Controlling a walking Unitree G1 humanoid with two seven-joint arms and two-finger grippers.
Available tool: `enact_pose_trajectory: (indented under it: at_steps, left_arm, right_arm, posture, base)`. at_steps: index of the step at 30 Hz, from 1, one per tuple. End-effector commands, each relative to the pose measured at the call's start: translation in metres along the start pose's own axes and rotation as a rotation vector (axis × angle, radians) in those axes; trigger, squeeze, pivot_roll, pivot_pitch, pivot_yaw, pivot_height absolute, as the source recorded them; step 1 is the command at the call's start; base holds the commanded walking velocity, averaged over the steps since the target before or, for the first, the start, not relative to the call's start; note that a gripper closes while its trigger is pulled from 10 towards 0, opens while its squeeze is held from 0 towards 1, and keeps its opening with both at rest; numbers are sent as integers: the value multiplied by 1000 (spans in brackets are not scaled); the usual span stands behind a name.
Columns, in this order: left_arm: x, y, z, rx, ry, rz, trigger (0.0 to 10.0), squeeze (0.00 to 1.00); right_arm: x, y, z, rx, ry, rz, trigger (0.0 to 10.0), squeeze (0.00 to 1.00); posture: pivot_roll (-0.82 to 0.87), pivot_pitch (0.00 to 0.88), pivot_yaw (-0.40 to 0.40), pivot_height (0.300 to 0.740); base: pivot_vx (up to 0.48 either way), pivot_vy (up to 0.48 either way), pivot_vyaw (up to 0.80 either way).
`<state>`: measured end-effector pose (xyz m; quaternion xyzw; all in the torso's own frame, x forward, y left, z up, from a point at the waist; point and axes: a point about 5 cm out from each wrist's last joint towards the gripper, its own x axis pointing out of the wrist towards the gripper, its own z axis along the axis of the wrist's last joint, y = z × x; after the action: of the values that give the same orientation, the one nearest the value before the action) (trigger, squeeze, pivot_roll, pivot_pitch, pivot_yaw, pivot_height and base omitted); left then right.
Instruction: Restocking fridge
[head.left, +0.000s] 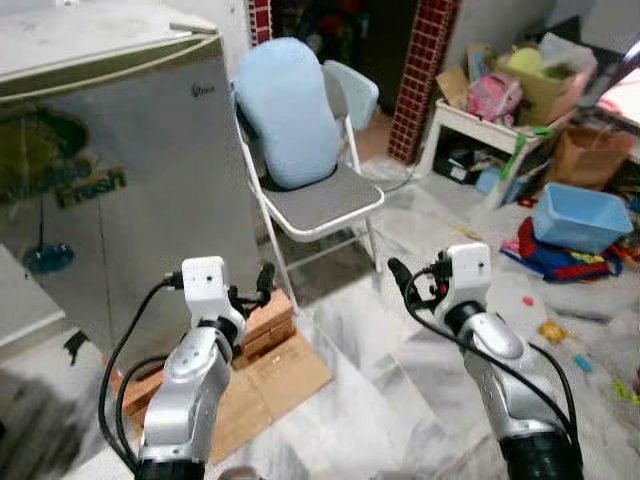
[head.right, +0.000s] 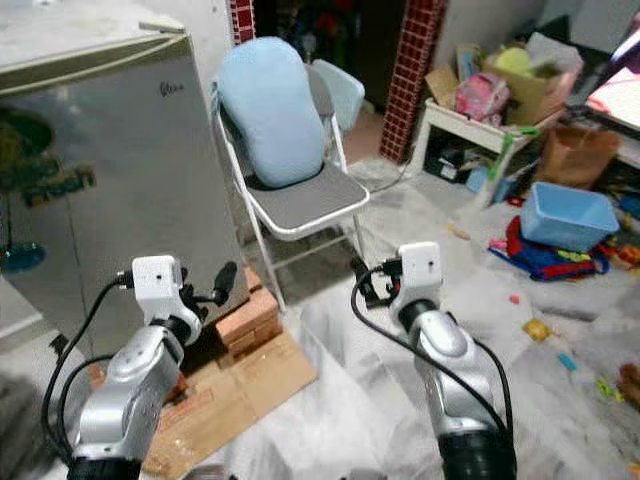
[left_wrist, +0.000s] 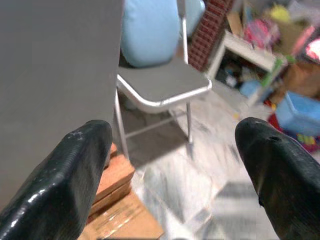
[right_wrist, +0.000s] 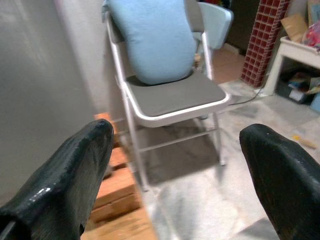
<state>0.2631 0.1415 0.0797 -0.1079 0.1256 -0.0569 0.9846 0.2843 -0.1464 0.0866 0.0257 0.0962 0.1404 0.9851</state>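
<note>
Fingers of left gripper (head.left: 262, 283) and right gripper (head.left: 400, 277) spread wide, holding nothing; fridge (head.left: 110, 190), door shut, standing upright on bricks (head.left: 265, 325) ahead-left, nearer the left arm, folding chair (head.left: 315, 205) just beside.

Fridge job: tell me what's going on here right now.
The robot stands facing the front of the silver fridge, which rests on bricks and cardboard. Both arms are raised with nothing held: the left tool and right tool are open, and neither touches the fridge. Beside the fridge stands a folding chair with a light blue cushion. No groceries can be made out near the tools.
</note>
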Motion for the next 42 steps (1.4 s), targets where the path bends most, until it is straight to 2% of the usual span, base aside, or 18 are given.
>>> enact_pose_trajectory:
  at_steps: [1, 11, 31, 42]
  left_arm:
    - [3, -11, 4, -7, -6, -57, 10000, 0]
    - [2, -19, 2, 3, 21, -136, 10000, 0]
    - [-7, -36, 9, 7, -34, -324, 10000, 0]
    - [-7, -38, 8, 11, -34, -330, 10000, 0]
  right_arm:
    - [0, -6, 8, -14, -22, -21, 10000, 0]
    - [1, -6, 8, -15, -24, -21, 10000, 0]
    - [0, -6, 6, -11, -20, -25, 10000, 0]
    - [0, -6, 4, -17, -14, -23, 10000, 0]
  posture:
    - [3, 0, -1, 740]
    - [5, 0, -3, 740]
    - [4, 0, -4, 740]
    - [3, 0, -9, 740]
  base:
    - [0, 480, -800]
    - [0, 478, -800]
    - [28, 0, -800]
    - [271, -217, -800]
